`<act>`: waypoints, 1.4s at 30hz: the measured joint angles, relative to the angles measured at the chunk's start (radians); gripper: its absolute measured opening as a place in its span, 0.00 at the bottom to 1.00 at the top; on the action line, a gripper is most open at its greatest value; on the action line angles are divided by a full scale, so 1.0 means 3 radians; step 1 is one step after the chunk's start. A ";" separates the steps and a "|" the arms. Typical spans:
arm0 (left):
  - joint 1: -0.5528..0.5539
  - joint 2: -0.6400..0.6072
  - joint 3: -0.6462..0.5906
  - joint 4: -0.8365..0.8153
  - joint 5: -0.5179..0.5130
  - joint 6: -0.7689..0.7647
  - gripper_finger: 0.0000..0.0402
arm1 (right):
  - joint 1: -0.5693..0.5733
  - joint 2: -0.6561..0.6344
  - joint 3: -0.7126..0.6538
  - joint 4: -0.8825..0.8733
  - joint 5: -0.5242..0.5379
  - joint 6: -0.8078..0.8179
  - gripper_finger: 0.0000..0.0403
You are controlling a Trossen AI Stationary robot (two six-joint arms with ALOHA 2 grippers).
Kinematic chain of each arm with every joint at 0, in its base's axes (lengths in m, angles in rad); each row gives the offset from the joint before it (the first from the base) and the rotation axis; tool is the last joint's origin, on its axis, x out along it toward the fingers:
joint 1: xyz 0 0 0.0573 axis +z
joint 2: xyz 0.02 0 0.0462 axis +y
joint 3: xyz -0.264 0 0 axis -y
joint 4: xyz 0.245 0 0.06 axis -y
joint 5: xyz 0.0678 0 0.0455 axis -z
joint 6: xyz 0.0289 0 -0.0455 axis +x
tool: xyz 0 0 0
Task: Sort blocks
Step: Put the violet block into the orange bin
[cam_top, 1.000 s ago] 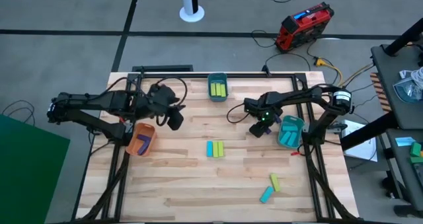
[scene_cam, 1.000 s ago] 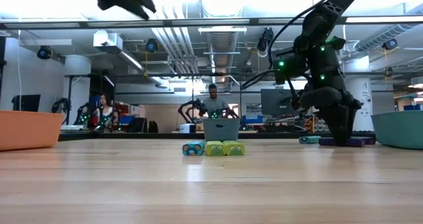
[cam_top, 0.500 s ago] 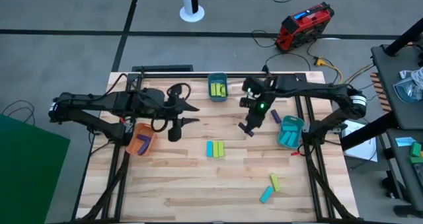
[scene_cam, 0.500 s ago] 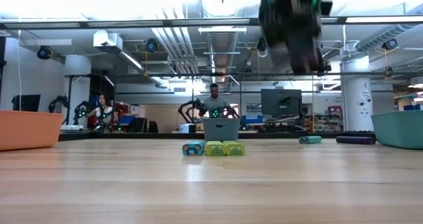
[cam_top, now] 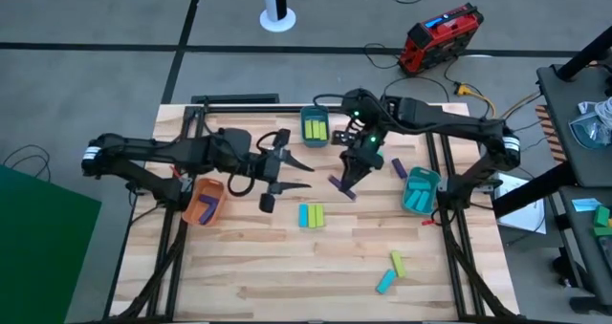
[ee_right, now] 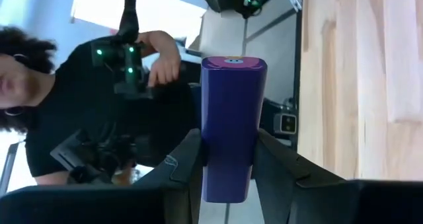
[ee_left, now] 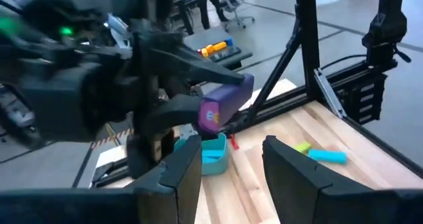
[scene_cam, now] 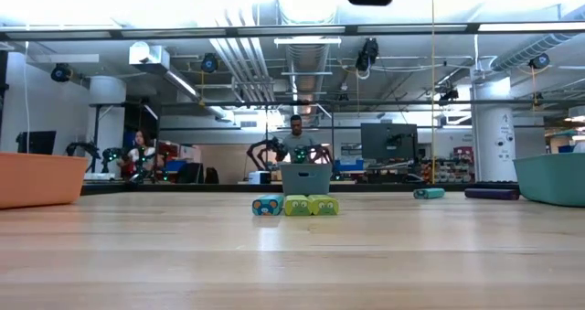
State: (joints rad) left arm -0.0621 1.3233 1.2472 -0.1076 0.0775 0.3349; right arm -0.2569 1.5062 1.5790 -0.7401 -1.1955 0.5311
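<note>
While the right gripper (cam_top: pixel 344 183) hung above the middle of the table (cam_top: pixel 287 267), its fingers (ee_right: pixel 182 168) were closed on a purple block (ee_right: pixel 230 128), and the block stuck out forward between them. The left wrist view showed the same purple block pointing toward the left arm. The left gripper (cam_top: pixel 300 173) was just beside it, with its two fingers (ee_left: pixel 294 161) spread apart and nothing between them.

Three blocks lay side by side on the table near the middle, one cyan block (cam_top: pixel 303 215) and two yellow-green blocks (cam_top: pixel 316 215). Nearer the front edge on the right side, a yellow-green block (cam_top: pixel 396 263) and a cyan block (cam_top: pixel 385 282) lay close together. Another purple block (cam_top: pixel 399 168) lay beside the teal bin (cam_top: pixel 418 191) on the right. The orange bin (cam_top: pixel 204 203) on the left held two purple blocks (cam_top: pixel 207 205). The bin at the back edge (cam_top: pixel 315 126) held yellow-green blocks (cam_top: pixel 316 129).

In the right wrist view a person (ee_right: pixel 86 112) in dark clothes was seen beyond the table.
</note>
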 joint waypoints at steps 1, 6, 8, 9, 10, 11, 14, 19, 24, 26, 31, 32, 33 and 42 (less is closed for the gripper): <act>0.0004 0.0036 0.0027 -0.0002 0.0014 0.0013 0.35 | 0.0011 0.0025 0.0046 0.0002 -0.0005 -0.0001 0.23; 0.0021 0.0135 0.0119 0.0015 0.0099 0.0184 0.35 | 0.0015 0.0178 0.0203 -0.0009 -0.0045 0.0007 0.23; 0.0036 0.0154 0.0159 0.0017 0.0151 0.0202 0.35 | 0.0028 0.0231 0.0263 -0.0008 -0.0056 0.0025 0.23; 0.0036 0.0163 0.0167 0.0031 0.0153 0.0202 0.35 | 0.0030 0.0255 0.0294 -0.0018 -0.0074 0.0026 0.23; 0.0038 0.0165 0.0168 0.0035 0.0155 0.0204 0.35 | 0.0048 0.0280 0.0330 -0.0015 -0.0108 0.0015 0.23; 0.0038 0.0167 0.0168 0.0046 0.0173 0.0207 0.35 | 0.0055 0.0295 0.0360 -0.0014 -0.0136 0.0004 0.23; 0.0042 0.0174 0.0168 0.0070 0.0322 0.0224 0.35 | 0.0075 0.0365 0.0471 -0.0016 -0.0172 -0.0015 0.23; 0.0051 0.0242 0.0169 0.0195 0.0389 0.0188 0.35 | 0.0091 0.0489 0.0658 -0.0027 -0.0236 -0.0019 0.23; 0.0050 0.0263 0.0169 0.0378 0.0508 0.0182 0.35 | 0.0117 0.0543 0.0719 -0.0034 -0.0235 -0.0024 0.23; 0.0049 0.0270 0.0169 0.0359 0.0579 0.0181 0.35 | 0.0122 0.0553 0.0718 -0.0045 -0.0257 -0.0026 0.23; 0.0068 0.0299 0.0169 0.0370 0.0696 0.0155 0.34 | 0.0125 0.0553 0.0716 -0.0054 -0.0263 -0.0029 0.23; 0.0072 0.0304 0.0169 0.0372 0.0728 0.0145 0.34 | 0.0125 0.0553 0.0716 -0.0055 -0.0263 -0.0029 0.23; 0.0074 0.0311 0.0169 0.0374 0.0744 0.0137 0.33 | 0.0125 0.0553 0.0716 -0.0054 -0.0263 -0.0029 0.23; 0.0115 0.0324 0.0169 0.0393 0.0827 0.0135 0.17 | 0.0126 0.0553 0.0715 -0.0049 -0.0263 -0.0038 0.23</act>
State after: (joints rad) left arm -0.0276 1.4204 1.2980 0.0103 0.3255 0.3755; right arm -0.2192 1.6722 1.7935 -0.7547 -1.2743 0.5197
